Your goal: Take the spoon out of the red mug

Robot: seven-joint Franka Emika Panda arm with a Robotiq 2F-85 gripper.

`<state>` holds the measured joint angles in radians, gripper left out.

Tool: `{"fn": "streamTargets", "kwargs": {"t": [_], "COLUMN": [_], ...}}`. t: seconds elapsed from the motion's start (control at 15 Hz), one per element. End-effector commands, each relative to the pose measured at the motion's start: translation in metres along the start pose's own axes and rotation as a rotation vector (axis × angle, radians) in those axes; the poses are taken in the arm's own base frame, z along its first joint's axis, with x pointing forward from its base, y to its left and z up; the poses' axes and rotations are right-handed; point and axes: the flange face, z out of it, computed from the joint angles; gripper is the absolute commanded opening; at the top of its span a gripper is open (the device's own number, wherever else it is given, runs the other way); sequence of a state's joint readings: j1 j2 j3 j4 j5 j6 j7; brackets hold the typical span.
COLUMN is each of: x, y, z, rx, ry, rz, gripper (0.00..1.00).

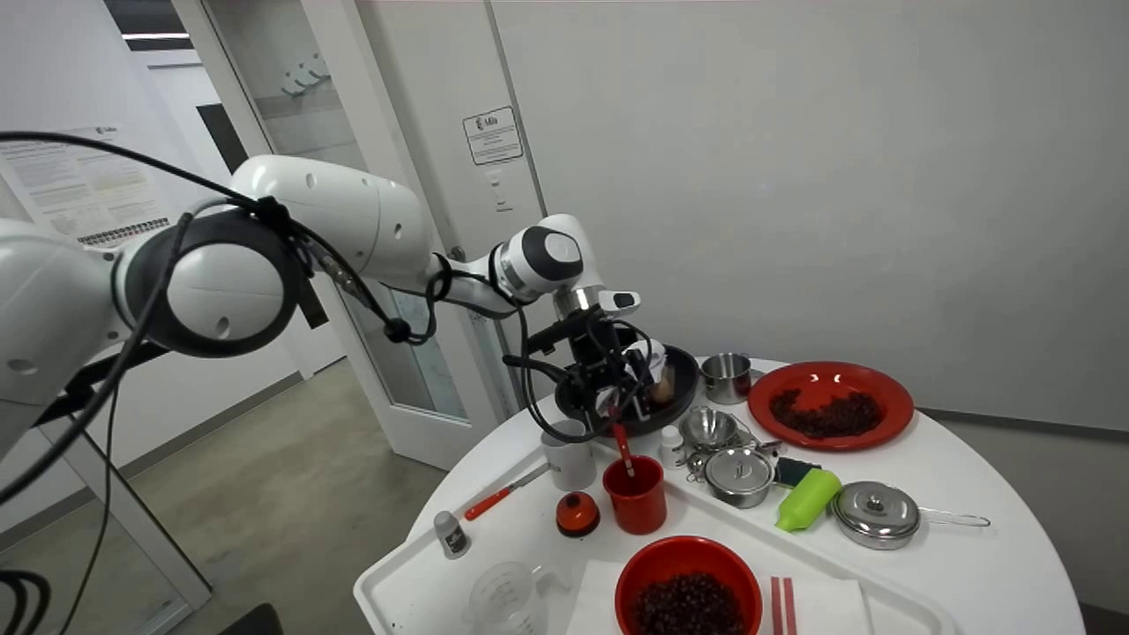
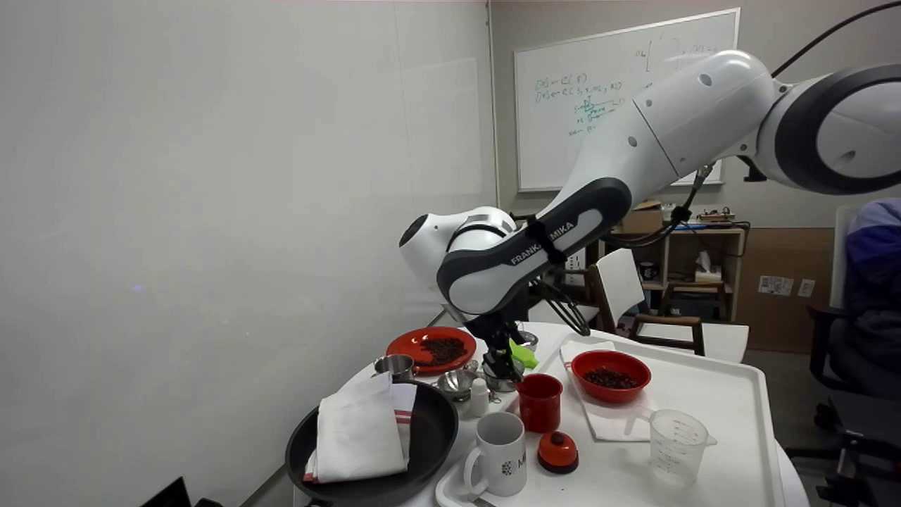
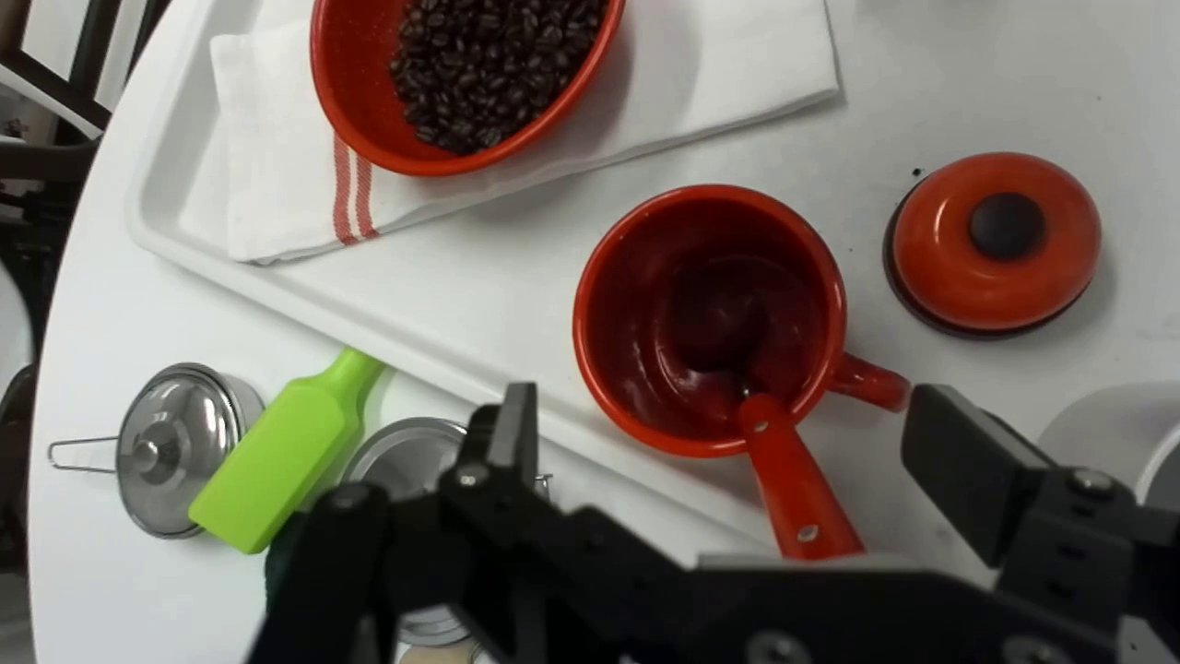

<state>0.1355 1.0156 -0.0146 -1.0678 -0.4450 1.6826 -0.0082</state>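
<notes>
1. Gripper (image 3: pixel 733 443): pointed down near the red mug (image 1: pixel 635 507), jaws spread wide. Handle of the spoon (image 3: pixel 800 489) ran between them — gap visible on both sides in the wrist view.
2. Spoon: tilted inside the mug, red riveted handle crossing the rim. Lower end lost in the dark interior; top of the handle hidden by the gripper.
3. Mug: upright on the white tray (image 2: pixel 735 422), close to the tray's edge.
4. Left of the mug in an exterior view: orange dome (image 1: pixel 578 510) with a dark knob, white mug (image 1: pixel 571 463) a bit farther back, then knife (image 1: pixel 505 493), then grey shaker (image 1: pixel 452 535).
5. Near side, same view: red bowl (image 1: pixel 684 556) with dark beans, on a striped cloth (image 1: pixel 829 608); clear measuring cup (image 1: pixel 509 600) to the left.
6. Off the tray, right: lime-green utensil (image 1: pixel 810 500) and lidded steel pan (image 1: pixel 878 511). Far right: red plate (image 1: pixel 895 410), more dark beans.
7. Black pan (image 2: pixel 440 429) — near left in an exterior view, white cloth (image 2: pixel 355 429) in it.
</notes>
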Motion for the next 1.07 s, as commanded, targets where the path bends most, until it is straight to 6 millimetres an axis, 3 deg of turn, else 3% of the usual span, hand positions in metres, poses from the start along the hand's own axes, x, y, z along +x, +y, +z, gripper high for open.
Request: {"fn": "streamTargets", "kwargs": {"t": [0.0,0.07,0.13,0.2,0.73,1.0], "x": [0.01,0.011,0.012,0.013,0.017,0.021], "y": [-0.006,-0.007,-0.008,-0.009,-0.011,-0.019], "z": [-0.002,-0.003,-0.004,-0.004,-0.008,-0.007], "rx": [0.009,0.009,0.01,0.011,0.007,0.006], "ry": [-0.017,-0.018,-0.019,-0.021,-0.027,-0.027], "rz": [-0.023,-0.025,-0.028,-0.029,-0.033,-0.05], "gripper": [1.0,1.0,0.94,0.74,0.12,0.03]}}
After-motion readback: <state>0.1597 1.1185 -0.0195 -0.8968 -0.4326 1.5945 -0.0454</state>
